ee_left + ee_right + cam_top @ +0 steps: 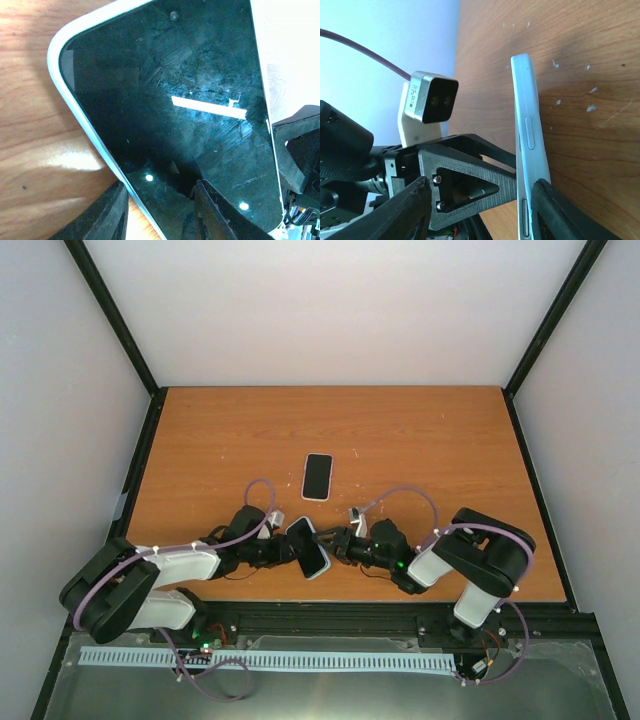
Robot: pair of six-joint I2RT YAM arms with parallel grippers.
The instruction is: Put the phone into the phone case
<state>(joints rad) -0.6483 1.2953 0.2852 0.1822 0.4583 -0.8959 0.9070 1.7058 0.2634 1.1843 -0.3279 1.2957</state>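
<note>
L claw part open around the white-edged phone w/ glossy, scratched black glass face: one black plastic finger over the glass, the other under the rim. Phone sits btwn both claws, near 6 o'clock of the orange wood-grain surface. R claw part open; phone's matte side w/ button bumps is just beside its 3 o'clock finger. A white-rimmed black rectangle lies flat at 12 o'clock of the phone; case or not, can't tell.

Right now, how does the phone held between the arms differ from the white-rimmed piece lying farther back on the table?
The held phone is roughly level, glass face up, at the left gripper; the table piece lies flat, untouched. Side buttons show on the held phone's edge; the table piece shows only its face. Both are dark rectangles with white rims.
</note>
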